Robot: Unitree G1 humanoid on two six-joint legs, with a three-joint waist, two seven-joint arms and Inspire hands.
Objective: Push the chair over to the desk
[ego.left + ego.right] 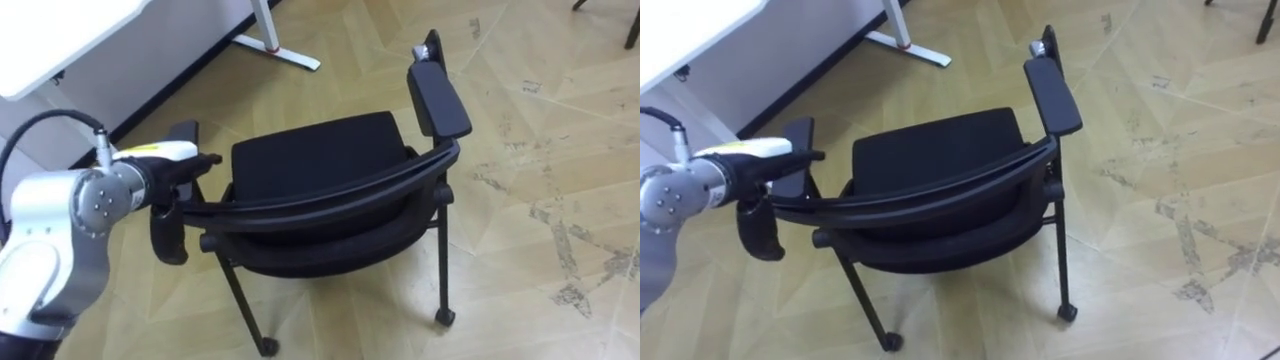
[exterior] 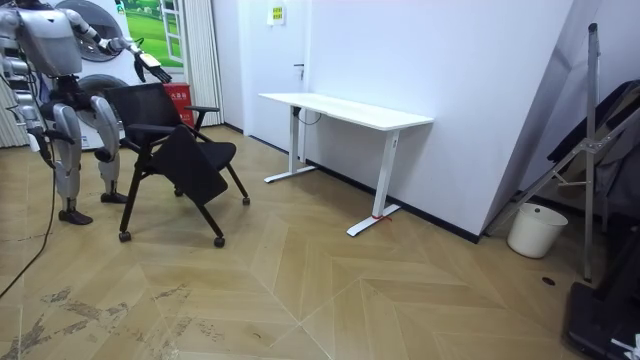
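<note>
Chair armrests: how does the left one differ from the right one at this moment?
The left armrest is on the side towards the white desk; the right armrest is on the open-floor side. The left armrest is partly hidden behind the robot's left hand; the right armrest shows whole, with nothing near it. Both are flat black pads on the same chair.

Left arm stretched forward, left hand (image 1: pixel 192 165) fingers straight, pointing ahead; right arm down at side
</note>
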